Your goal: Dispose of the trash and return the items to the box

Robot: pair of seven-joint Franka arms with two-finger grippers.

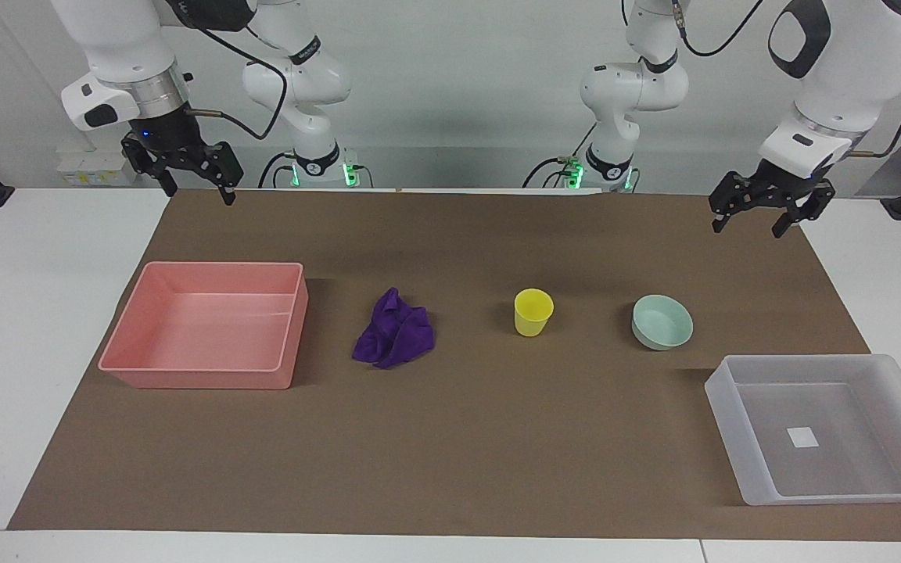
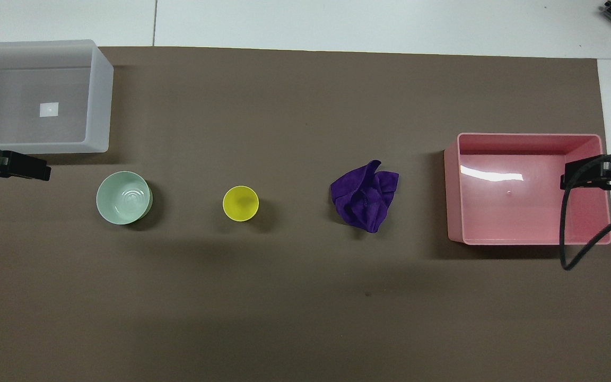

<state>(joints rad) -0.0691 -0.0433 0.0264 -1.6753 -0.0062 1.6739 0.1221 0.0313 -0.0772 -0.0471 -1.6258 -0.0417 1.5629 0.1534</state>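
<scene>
The purple cloth lies bunched on the brown mat beside the pink tray; it also shows in the overhead view. The yellow cup stands upright mid-mat. The mint-green bowl sits beside it, toward the left arm's end. The translucent box is empty, with a white label on its floor. My right gripper hangs open and empty, high over the mat's edge at the right arm's end. My left gripper hangs open and empty over the mat at the left arm's end.
The pink tray stands empty at the right arm's end of the mat. The brown mat covers most of the white table. A black cable hangs from the right arm over the pink tray's end.
</scene>
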